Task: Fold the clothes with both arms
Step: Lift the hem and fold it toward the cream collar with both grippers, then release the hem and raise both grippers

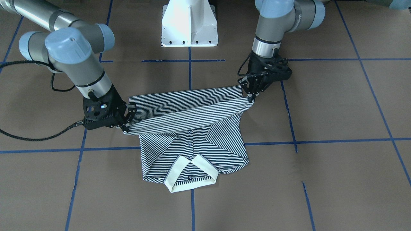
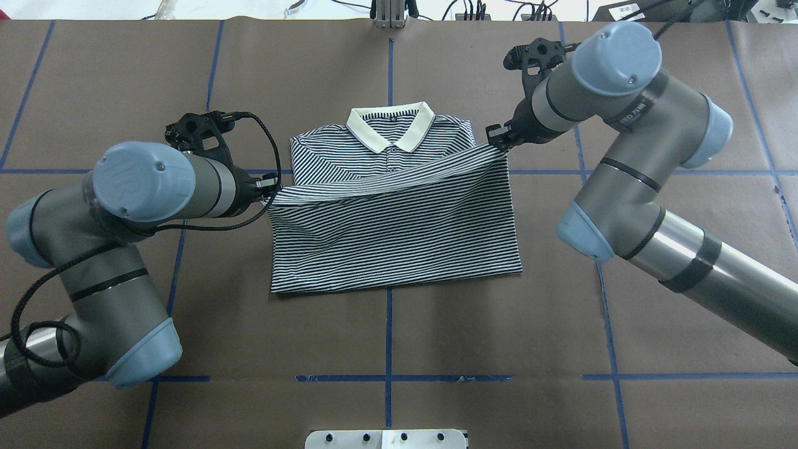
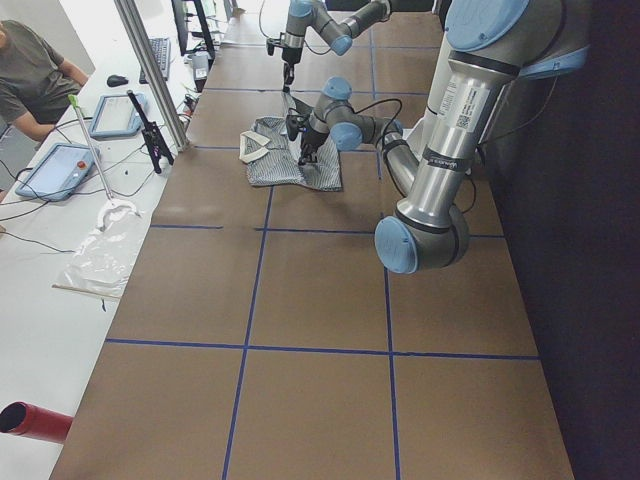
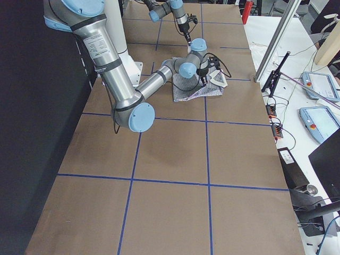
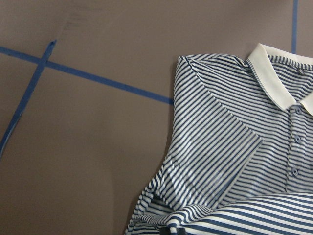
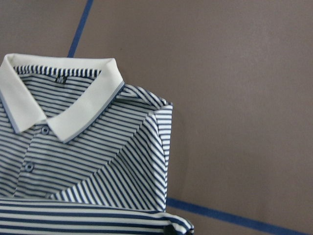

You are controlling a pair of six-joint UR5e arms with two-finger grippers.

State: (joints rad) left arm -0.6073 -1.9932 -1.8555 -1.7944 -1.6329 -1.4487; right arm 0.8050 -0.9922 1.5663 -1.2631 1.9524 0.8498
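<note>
Over the brown table [image 2: 399,324], what have the two arms got? (Desk)

One striped polo shirt [image 2: 399,237], front up, spread on the robot's side of its own cream collar [image 2: 391,128]. The left arm [image 2: 143,187] and the right arm [image 2: 623,118] each hold a corner of the hem [image 1: 189,117], which is lifted and drawn taut above the shirt's body. (Photographer)

Which way does the fold go? (Desk)

Toward the collar, by my reading. The raised hem runs crosswise, from the left gripper [image 2: 269,187] to the right gripper [image 2: 499,140]. The collar lies beyond that line, on the side away from the robot. The line is skewed, with the right gripper just beside the collar and the left gripper farther back from it. Both pairs of fingers are clamped on the cloth. (Photographer)

Anything readable? (Desk)

Nothing. A small dark tag [image 6: 60,78] sits inside the collar, and there is lettering on a band of the right arm. Both are too small to make out. (Photographer)
</note>
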